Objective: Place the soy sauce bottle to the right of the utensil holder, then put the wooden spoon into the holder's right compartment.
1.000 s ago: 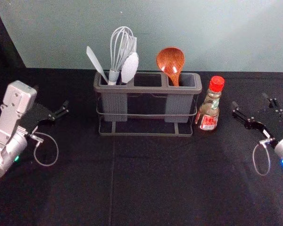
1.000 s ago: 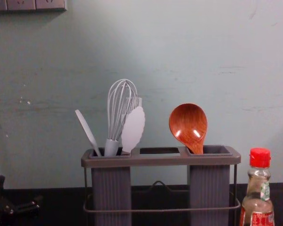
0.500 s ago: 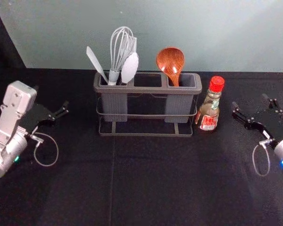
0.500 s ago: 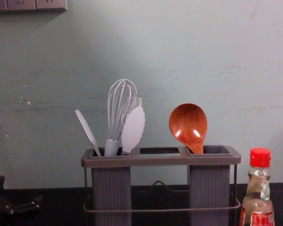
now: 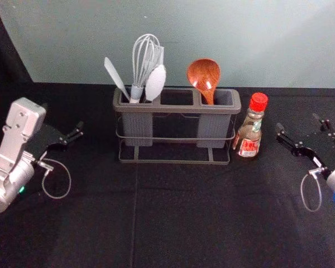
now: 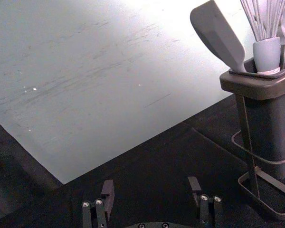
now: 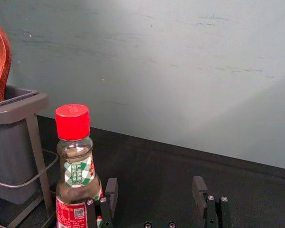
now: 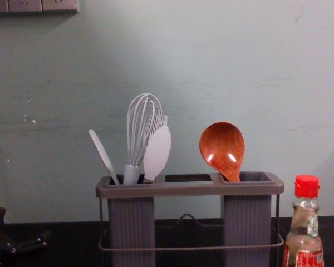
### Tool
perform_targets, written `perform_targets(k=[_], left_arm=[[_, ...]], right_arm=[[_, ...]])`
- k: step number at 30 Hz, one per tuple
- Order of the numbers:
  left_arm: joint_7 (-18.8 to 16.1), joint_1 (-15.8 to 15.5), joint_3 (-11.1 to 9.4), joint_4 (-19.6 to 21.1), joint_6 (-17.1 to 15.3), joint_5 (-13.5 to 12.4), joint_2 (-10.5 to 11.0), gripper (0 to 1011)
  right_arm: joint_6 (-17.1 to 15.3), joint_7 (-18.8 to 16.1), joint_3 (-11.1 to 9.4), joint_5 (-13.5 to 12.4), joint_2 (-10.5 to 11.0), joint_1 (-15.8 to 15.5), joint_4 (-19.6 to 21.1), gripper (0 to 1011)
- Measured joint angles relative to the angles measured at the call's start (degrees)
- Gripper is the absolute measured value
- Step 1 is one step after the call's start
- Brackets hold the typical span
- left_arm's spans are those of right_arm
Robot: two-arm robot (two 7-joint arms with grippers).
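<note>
The soy sauce bottle (image 5: 248,134), red-capped, stands upright just right of the grey utensil holder (image 5: 176,107). The wooden spoon (image 5: 203,75) rests bowl-up in the holder's right compartment, its handle's lower part hidden inside. My right gripper (image 5: 297,123) is open to the right of the bottle; in the right wrist view, the right gripper (image 7: 155,185) has nothing between its fingers, and one finger overlaps the edge of the bottle (image 7: 75,168). My left gripper (image 5: 62,116) is left of the holder; in the left wrist view, the left gripper (image 6: 151,185) is open and holds nothing.
A whisk (image 5: 146,58), a white spatula (image 5: 115,76) and another pale utensil (image 5: 155,82) stand in the holder's left compartment. The middle opening shows nothing in it. Behind everything rises a pale wall (image 8: 211,67), and black cloth covers the table (image 5: 184,218).
The whole head view has shifted very slightly. The bottle, spoon, holder and both grippers keep their places relative to one another.
</note>
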State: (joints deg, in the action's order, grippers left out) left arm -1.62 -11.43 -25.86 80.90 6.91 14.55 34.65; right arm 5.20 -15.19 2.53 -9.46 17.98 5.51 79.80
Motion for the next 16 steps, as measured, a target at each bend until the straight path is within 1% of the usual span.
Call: perform_targets(k=[16], left_arm=[[0.0,0.0,0.0,0.0,0.0,0.0,0.0,1011]], right_arm=[[-0.08,-0.05,0.0,0.0,0.0,0.0,0.0,1003]])
